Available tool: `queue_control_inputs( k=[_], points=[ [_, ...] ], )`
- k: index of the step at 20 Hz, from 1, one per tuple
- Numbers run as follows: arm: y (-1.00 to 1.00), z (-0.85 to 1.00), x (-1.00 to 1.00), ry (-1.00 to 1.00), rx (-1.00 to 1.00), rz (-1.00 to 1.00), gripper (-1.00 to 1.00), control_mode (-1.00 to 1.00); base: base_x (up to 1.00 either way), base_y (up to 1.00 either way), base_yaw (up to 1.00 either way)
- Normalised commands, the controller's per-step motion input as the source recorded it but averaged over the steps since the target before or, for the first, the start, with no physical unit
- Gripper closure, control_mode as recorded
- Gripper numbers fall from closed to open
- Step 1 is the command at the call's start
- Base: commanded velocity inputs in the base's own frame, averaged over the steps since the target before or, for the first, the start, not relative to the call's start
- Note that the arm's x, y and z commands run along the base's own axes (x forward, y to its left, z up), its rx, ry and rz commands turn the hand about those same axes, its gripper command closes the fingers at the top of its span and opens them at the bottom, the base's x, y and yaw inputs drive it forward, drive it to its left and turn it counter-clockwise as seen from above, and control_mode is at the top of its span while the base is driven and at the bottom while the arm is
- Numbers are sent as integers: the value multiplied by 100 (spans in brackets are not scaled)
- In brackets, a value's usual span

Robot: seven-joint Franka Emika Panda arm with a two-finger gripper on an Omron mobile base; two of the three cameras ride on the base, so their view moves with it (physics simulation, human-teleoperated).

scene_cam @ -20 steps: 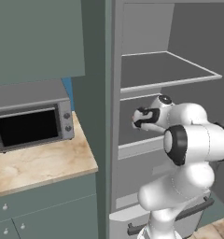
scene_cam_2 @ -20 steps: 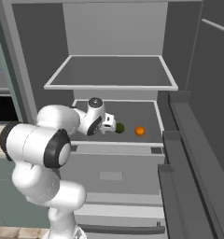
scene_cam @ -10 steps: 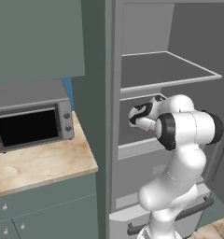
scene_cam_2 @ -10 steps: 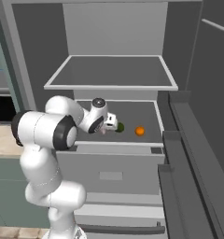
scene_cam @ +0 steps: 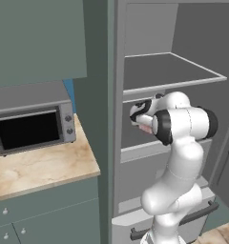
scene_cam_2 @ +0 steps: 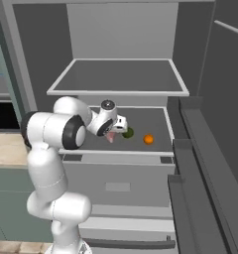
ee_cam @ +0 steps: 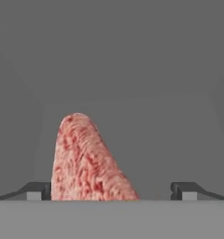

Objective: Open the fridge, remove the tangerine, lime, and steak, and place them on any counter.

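Pink-red steak (ee_cam: pixel 86 161), marbled with paler streaks: lies on the middle shelf (scene_cam_2: pixel 155 141) of the fridge (scene_cam: pixel 183 76), directly ahead of the gripper (ee_cam: pixel 111 190) and nearer its left fingertip than its right.

Step in hand: fridge door stands open; the arm reaches into the middle shelf for the steak. Judged to be the approach before the first pick, since all three items sit inside the fridge.

Jaws: spread wide, nothing held; the steak sits between them but is not yet pinched.

Next move calls for: easing forward and centring on the slab, closing on its narrow width, then lifting clear of the shelf lip and swinging left to the worktop (scene_cam: pixel 40 167) by the microwave (scene_cam: pixel 33 126).

Other items: lime (scene_cam_2: pixel 127 133), dark green, just beside the hand on the same shelf; tangerine (scene_cam_2: pixel 148 139), orange, a little further right, apart from the lime.

Hard to make out:
- steak's near end cut off at the bottom of the hand view
- in both base views, the steak shows as a pink sliver under the hand
- lime partly covered by the hand
- whether the steak touches either fingertip cannot be told
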Motion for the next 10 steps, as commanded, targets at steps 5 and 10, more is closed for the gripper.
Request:
queue_control_inputs(
  k=[5,10],
  points=[
    [-37,-100,-43,0,0,0,-100,-100,0,0,0],
    [-5,-100,-47,2,0,0,100,-100,0,0,0]
  ],
)
